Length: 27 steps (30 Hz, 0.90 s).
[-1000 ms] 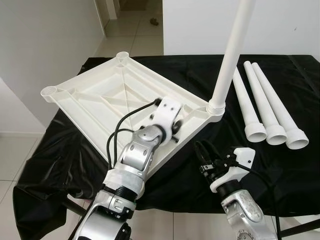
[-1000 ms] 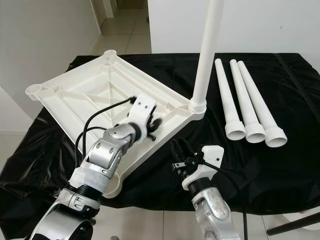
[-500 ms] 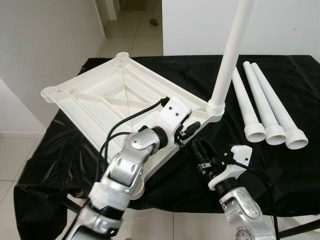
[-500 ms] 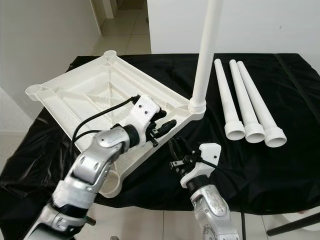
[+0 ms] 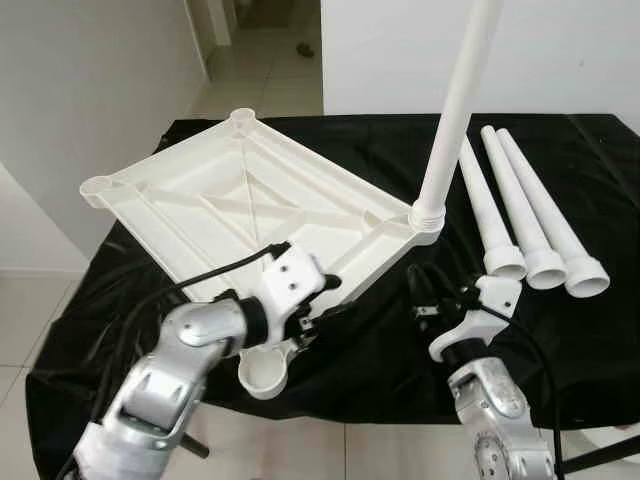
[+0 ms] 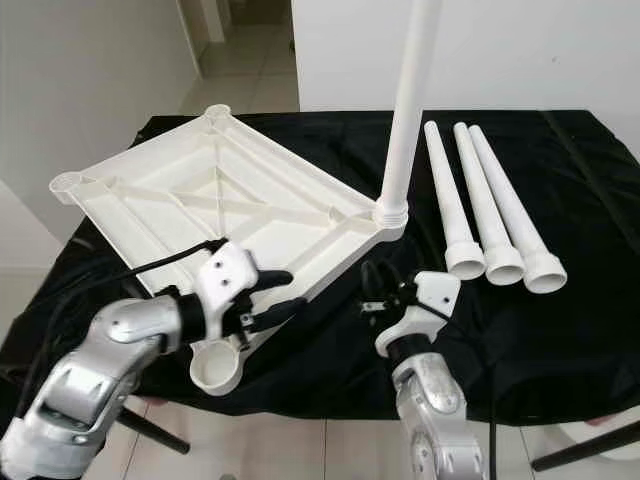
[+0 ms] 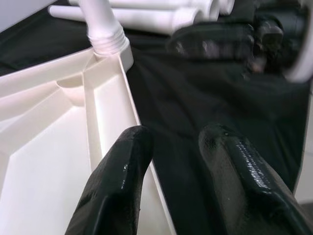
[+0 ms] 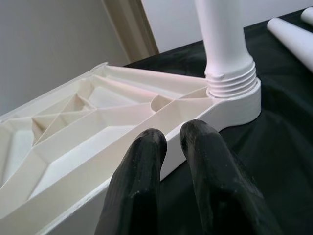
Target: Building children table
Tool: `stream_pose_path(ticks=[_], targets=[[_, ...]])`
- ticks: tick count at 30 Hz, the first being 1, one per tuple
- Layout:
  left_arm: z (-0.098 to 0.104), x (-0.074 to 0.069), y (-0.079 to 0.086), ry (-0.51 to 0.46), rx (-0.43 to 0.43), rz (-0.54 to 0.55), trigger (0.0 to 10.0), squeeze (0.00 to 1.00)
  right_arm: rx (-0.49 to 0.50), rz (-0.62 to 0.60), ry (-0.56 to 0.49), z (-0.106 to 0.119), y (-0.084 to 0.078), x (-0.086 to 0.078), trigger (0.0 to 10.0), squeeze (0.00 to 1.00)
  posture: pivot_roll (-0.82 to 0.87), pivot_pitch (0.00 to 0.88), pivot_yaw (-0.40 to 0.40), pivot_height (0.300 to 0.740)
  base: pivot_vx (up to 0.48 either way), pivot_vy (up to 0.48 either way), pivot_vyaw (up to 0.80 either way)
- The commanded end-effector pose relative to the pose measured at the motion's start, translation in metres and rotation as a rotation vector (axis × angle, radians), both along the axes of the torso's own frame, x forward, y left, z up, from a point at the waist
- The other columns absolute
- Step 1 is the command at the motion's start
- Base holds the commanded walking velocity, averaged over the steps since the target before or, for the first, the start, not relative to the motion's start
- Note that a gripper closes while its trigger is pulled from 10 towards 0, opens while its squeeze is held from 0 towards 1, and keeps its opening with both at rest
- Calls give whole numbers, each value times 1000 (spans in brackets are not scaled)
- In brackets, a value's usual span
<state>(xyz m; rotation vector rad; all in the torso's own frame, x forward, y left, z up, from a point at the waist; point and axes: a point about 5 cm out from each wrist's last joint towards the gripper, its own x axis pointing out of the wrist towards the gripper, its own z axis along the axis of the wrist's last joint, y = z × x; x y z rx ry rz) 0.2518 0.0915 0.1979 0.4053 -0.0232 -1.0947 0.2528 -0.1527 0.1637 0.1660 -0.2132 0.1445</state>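
Nearest me, my left claw (image 5: 318, 312) hangs released by the near rim of the upturned tabletop (image 5: 250, 200), ready to steady it. My right claw (image 5: 428, 292) hovers clenched, empty, beside the one fitted leg (image 5: 452, 110). Beyond, three spare legs (image 5: 520, 215) await on the black-draped surface (image 5: 600, 170).

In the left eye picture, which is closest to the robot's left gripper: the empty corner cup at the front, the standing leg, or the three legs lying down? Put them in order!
From the left gripper:
1. Empty corner socket, just below it at the tabletop's front corner.
2. Upright leg, screwed into the right corner.
3. Three loose legs, lying farthest right on the black cloth.
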Motion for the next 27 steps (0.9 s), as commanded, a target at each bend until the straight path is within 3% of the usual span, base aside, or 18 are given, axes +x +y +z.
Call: stream_pose_path(ticks=[1,4,19,27], targets=[[-2,-4,17,24,57,-25,10000,0,-22,-50,44,-6,-7,3,10000,0,28,95,64,740,0,0,0],[-6,-1,31,17,120,-2,10000,0,-29,-68,63,-7,-9,6,10000,0,28,96,61,740,0,0,0],[-15,13,63,24,200,98,10000,0,-39,-58,62,-3,-7,9,10000,0,27,101,47,740,0,0,0],[-29,32,95,-9,318,196,10000,0,-39,-93,66,2,-7,13,10000,0,25,101,46,740,0,0,0]])
